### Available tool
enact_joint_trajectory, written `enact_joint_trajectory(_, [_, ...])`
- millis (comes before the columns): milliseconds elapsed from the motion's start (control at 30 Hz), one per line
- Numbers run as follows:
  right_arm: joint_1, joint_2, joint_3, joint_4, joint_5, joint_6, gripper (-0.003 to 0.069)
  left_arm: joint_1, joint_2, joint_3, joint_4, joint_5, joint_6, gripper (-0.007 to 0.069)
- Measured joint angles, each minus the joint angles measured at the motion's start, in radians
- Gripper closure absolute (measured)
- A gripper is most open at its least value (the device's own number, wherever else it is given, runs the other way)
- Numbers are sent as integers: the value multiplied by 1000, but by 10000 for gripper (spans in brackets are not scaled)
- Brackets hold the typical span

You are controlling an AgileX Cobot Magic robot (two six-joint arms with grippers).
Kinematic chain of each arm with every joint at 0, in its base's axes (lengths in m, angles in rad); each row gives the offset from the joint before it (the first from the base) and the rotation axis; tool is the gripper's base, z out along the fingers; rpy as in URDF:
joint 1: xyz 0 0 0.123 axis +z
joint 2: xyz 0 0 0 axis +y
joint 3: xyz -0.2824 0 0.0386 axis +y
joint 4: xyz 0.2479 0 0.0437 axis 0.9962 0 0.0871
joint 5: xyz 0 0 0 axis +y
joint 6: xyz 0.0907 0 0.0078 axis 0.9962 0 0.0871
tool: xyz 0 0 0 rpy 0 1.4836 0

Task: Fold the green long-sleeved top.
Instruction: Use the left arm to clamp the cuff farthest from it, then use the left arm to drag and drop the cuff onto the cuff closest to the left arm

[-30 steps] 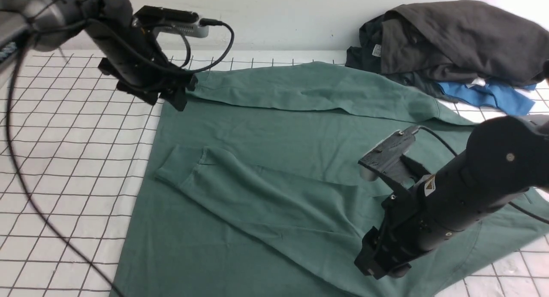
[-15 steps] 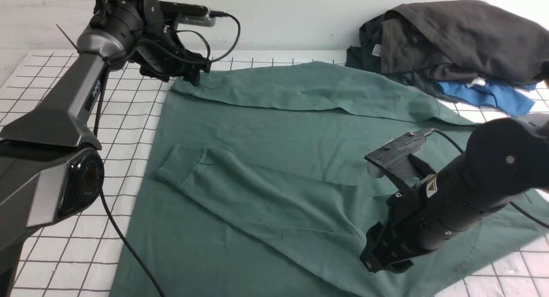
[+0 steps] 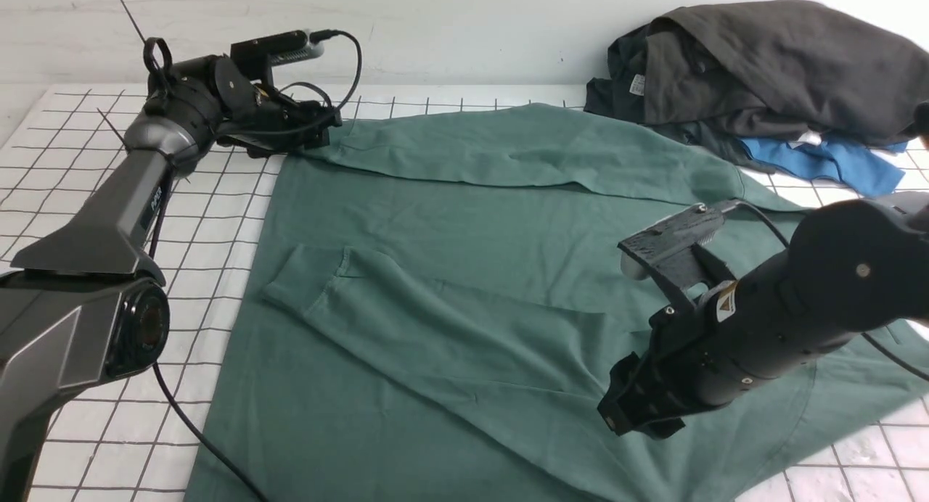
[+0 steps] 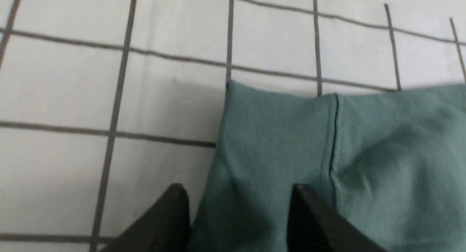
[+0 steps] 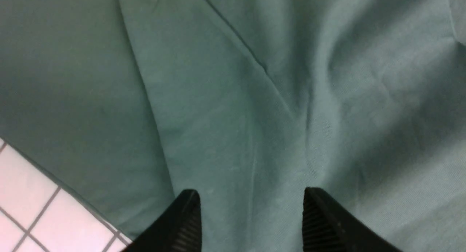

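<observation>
Front view has the green top (image 3: 450, 219) spread flat over most of the checked table (image 3: 87, 168), from near the top of the frame down to the bottom edge. I'd call this early-to-middle. The lower sleeve (image 3: 406, 321) is already laid diagonally across the body. The upper sleeve (image 3: 508, 150) runs along the top edge of the shirt, with its cuff (image 4: 276, 135) at upper left. The left gripper (image 3: 319, 128) is right at that cuff, jaws apart with the fabric edge between them, so not pinched yet as far as I can see. The right gripper (image 3: 639, 415) hangs at lower right over the cloth, jaws wide and holding nothing. My guess: that sleeve needs tidying, and the whole body fold isn't done. The dark clothes pile (image 3: 762, 67) sits at upper right.
</observation>
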Motion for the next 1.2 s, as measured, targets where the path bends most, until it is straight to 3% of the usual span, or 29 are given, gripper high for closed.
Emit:
enact_joint_trajectory(33, [0,0,0,0,0,4,302,0,1,0,0,0,0,342])
enact_joint_trajectory(67, [0,0,0,0,-2,15,303,0,1,0,0,-1,4,454])
enact_joint_trajectory(100, [0,0,0,0,-2,17,303,0,1,0,0,-1,5,468])
enact_joint_trajectory(133, [0,0,0,0,-2,21,303,0,0,-2,0,0,13,559])
enact_joint_trajectory(200, [0,0,0,-1,-2,23,303,0,-5,-8,0,14,38,603])
enact_joint_trajectory(400, [0,0,0,-19,4,26,303,-1,-68,-14,1,140,84,609])
enact_joint_trajectory(600, [0,-41,0,-92,38,77,303,-5,-227,-18,-1,474,86,609])
enact_joint_trajectory(900, [0,-224,0,-272,81,205,303,-100,-577,551,85,508,77,609])
enact_joint_trajectory(1033, [0,-268,0,-318,91,234,303,-118,-721,819,148,508,66,608])
enact_joint_trajectory(1200, [0,-270,0,-335,92,237,303,-117,-809,1011,206,470,52,607])
